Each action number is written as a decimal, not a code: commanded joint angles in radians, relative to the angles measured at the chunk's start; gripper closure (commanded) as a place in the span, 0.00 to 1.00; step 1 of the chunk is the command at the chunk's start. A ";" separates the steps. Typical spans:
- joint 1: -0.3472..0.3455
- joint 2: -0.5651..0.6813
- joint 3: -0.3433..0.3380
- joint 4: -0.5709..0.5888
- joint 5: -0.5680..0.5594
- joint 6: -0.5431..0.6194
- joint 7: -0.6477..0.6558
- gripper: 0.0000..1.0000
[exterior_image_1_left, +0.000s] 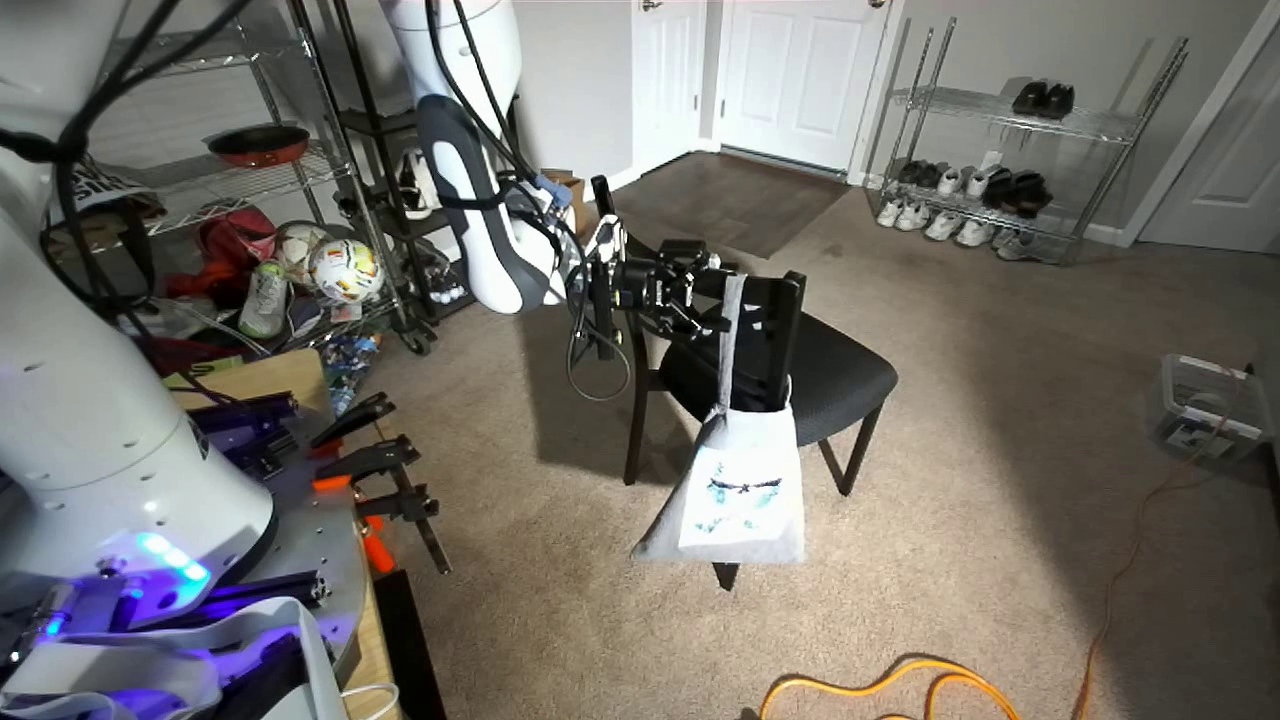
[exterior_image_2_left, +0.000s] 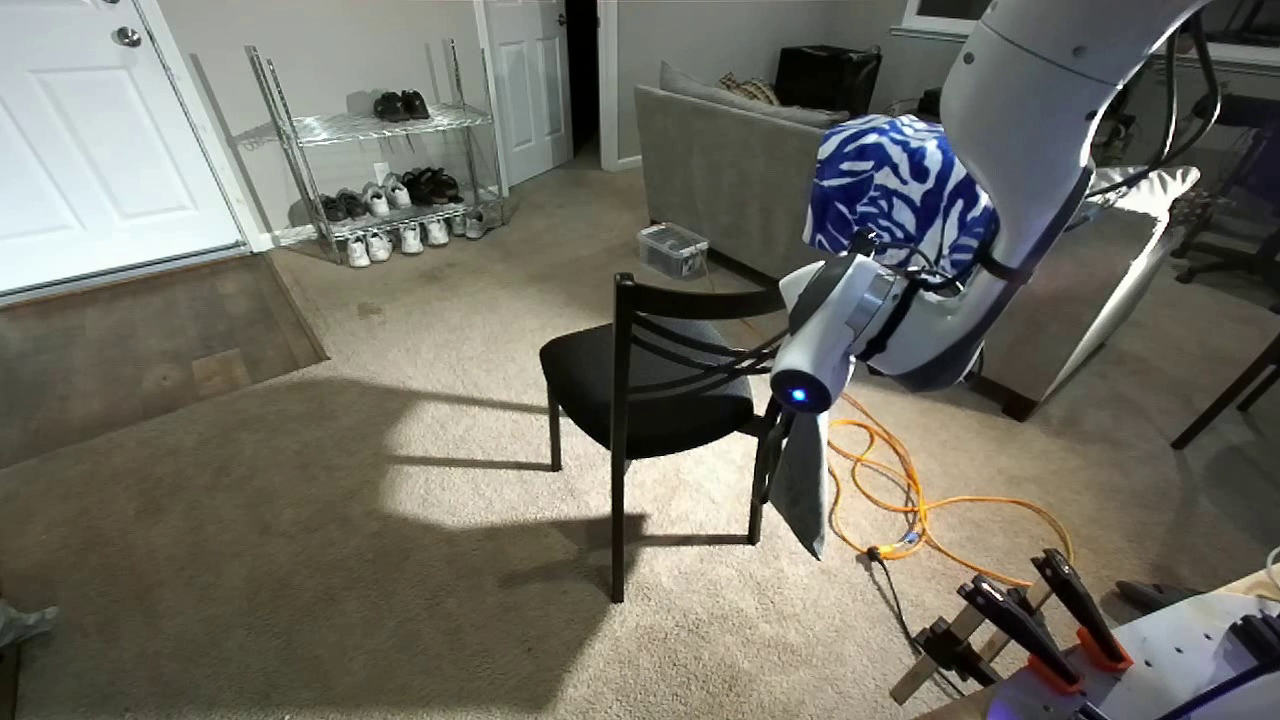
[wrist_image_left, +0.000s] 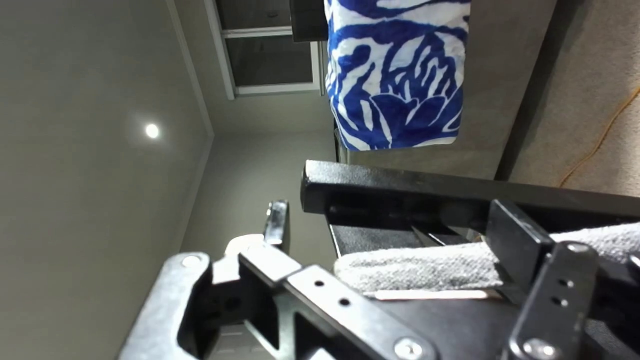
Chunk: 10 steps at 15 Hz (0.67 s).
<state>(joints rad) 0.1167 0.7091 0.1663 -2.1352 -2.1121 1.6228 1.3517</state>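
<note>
Carpeted floor (exterior_image_1_left: 540, 610) extends past a wire shelf (exterior_image_1_left: 322, 168) at left. Right of it, the gripper (exterior_image_1_left: 716, 293), its fingers (wrist_image_left: 517, 242) spread apart, is just beside the strap (exterior_image_1_left: 728, 345) of a gray bag (exterior_image_1_left: 745, 485) hanging from the back of a black chair (exterior_image_1_left: 843, 372); a shoe rack (exterior_image_1_left: 980, 106) stands far right.

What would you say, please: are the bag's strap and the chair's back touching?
Touching. In an exterior view, the strap loops over the top of the chair's back, with the bag hanging below.
</note>
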 joint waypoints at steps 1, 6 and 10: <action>-0.001 -0.001 0.014 0.002 0.024 -0.021 -0.009 0.00; 0.004 -0.009 0.027 -0.003 0.025 -0.009 -0.011 0.00; 0.008 -0.008 0.040 0.003 0.027 -0.008 -0.012 0.00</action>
<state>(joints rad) 0.1218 0.7091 0.1939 -2.1320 -2.1118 1.6228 1.3518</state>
